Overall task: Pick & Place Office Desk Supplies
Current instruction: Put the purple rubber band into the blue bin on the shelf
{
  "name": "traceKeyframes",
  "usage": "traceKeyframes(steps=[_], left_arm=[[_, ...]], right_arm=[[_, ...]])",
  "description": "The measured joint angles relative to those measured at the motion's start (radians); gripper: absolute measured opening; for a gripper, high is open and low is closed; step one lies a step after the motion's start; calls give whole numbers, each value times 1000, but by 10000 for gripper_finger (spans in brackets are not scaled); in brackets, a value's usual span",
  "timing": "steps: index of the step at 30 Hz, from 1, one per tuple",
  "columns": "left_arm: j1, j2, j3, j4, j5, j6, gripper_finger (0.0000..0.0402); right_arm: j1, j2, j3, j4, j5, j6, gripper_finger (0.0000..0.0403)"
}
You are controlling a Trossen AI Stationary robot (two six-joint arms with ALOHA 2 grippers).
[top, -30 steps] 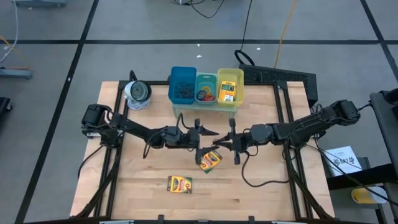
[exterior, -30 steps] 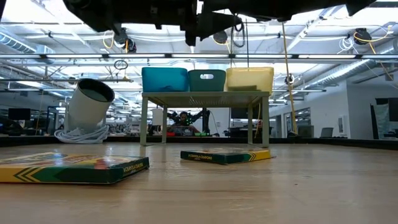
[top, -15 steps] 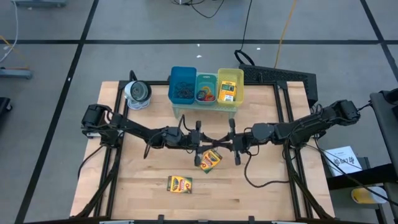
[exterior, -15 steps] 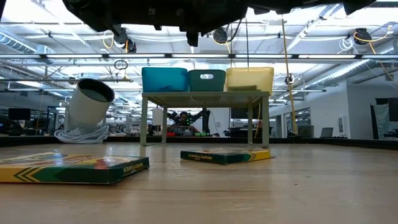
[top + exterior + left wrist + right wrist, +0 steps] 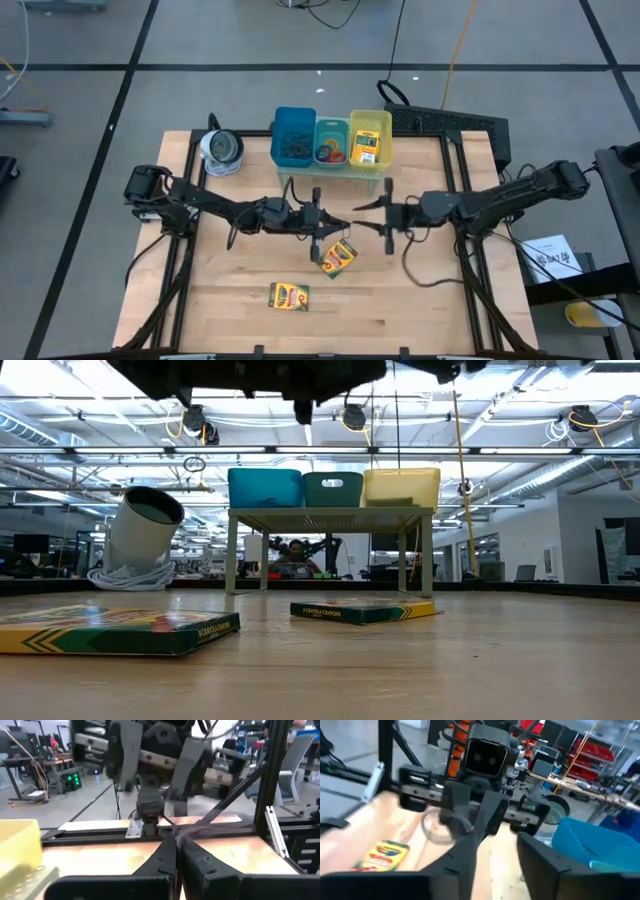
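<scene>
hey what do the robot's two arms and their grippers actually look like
Both are slim, dark, jointed arms with black cables looping beside them. The left gripper has two tapered black fingers; the right gripper has the same kind. The left arm's wrist carries a black boxy camera housing.

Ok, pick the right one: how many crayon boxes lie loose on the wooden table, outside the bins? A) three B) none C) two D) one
C: the high view shows two on the bare wood, one crayon box near the middle just below the left tool, and another crayon box closer to the front edge; any others sit in the yellow bin.
</scene>
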Motion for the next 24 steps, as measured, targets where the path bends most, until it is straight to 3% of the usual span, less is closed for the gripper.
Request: traceKeyframes(steps=[6,11,18,24], left_arm=[[25,-116,-1,-116,9,32,6],[84,-260,-67,-150,8,71,5],[249,-467,-259,-149,-76,30,4],[399,-483,-273,-128,-195,-135,5]], right_arm=[[1,-168,0,-190,-5,111,187],[1,-279,-59,-272,-5,215,204],[1,-384,-228,-143,-5,254,199],[1,-413,-319,5,-5,217,197]])
